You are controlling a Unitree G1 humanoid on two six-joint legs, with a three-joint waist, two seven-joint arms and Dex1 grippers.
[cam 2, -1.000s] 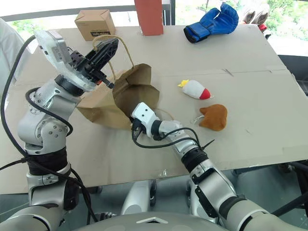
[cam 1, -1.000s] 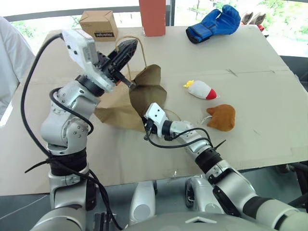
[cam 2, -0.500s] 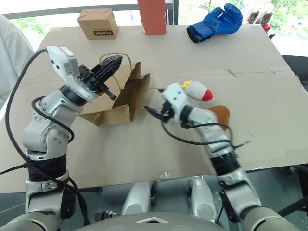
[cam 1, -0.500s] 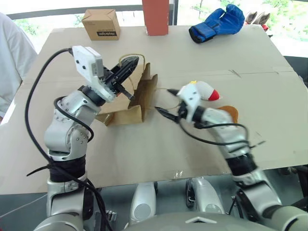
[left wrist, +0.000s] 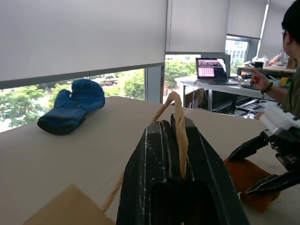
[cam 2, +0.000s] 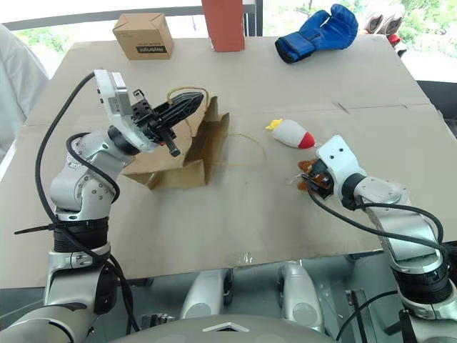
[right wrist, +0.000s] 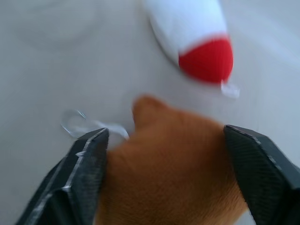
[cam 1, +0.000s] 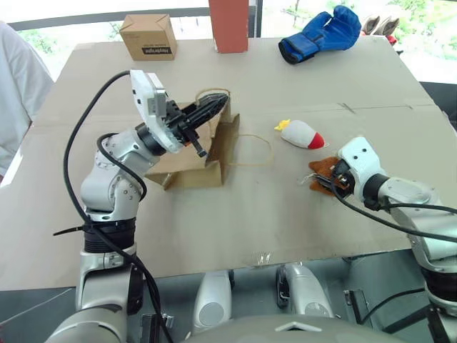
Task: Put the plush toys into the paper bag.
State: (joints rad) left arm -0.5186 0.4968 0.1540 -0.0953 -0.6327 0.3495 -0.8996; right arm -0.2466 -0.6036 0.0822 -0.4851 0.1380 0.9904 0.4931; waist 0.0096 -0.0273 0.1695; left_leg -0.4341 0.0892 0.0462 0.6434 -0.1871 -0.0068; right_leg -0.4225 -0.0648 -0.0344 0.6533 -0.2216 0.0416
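The paper bag (cam 1: 187, 161) lies on its side on the table, mouth toward the toys. My left gripper (cam 1: 214, 109) is shut on one twisted loop handle (left wrist: 178, 123) and holds it raised above the bag. The other handle (cam 1: 251, 151) lies flat on the table. The white plush toy (cam 1: 300, 133) with a red tip rests to the right of the bag. Just in front of it sits the orange-brown plush toy (right wrist: 178, 159). My right gripper (right wrist: 165, 132) is open, one finger on each side of the orange-brown toy, not closed on it.
A blue boxing glove (cam 1: 318, 33) lies at the far right of the table, a small cardboard box (cam 1: 148, 36) at the far left, and a red-brown post (cam 1: 228, 24) between them. A person's white sleeve (cam 1: 17, 93) shows at the left edge.
My right arm swung from the bag's mouth over to the orange-brown toy, and its jaws opened. The bag settled lower and flatter as my left gripper sank a little with the handle.
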